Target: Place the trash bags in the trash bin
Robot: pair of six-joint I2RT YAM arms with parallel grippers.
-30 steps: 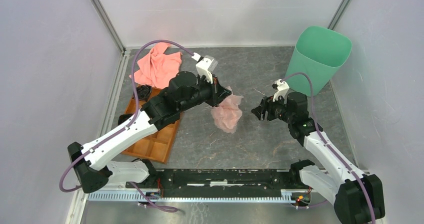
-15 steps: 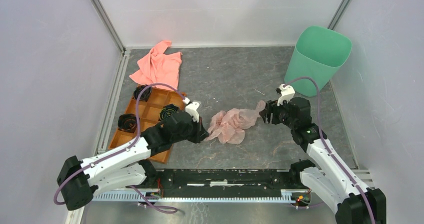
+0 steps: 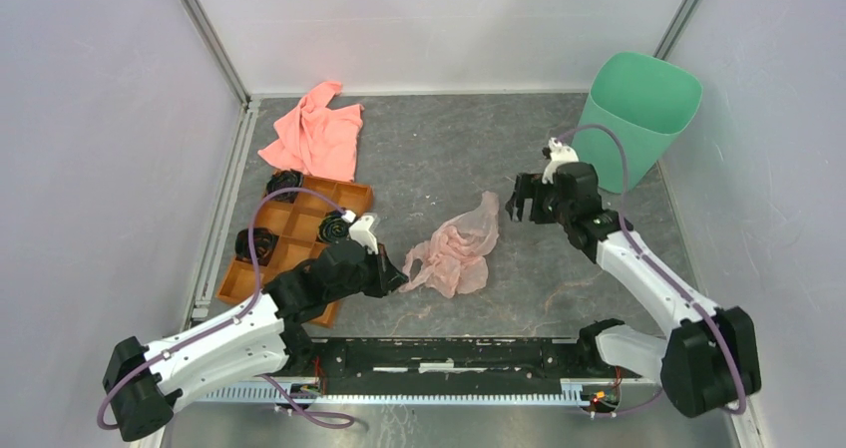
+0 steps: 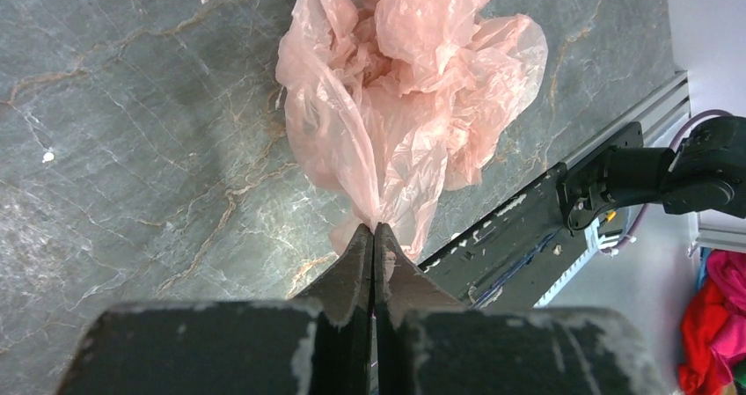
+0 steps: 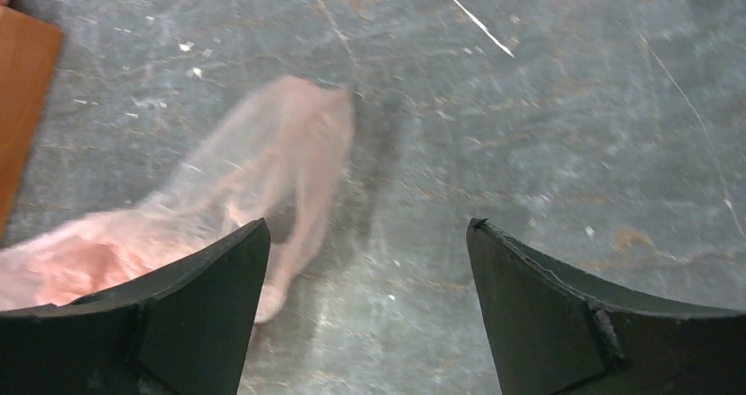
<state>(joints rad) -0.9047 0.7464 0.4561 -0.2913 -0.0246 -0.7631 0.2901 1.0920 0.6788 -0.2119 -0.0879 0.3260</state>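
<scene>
Only wrist views tell: left fingers (image 4: 356, 267) pinch the trash bag (image 4: 400, 105); right fingers (image 5: 176, 325) gape wide.

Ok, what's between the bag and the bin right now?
In the top view, the right wrist with its open jaws sits roughly between bag and bin; the rest is bare table.

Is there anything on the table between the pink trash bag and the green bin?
No object does. Only the open right gripper hangs on that line, between the trash bag and the trash bin. The left gripper pinches the bag's near end.
</scene>
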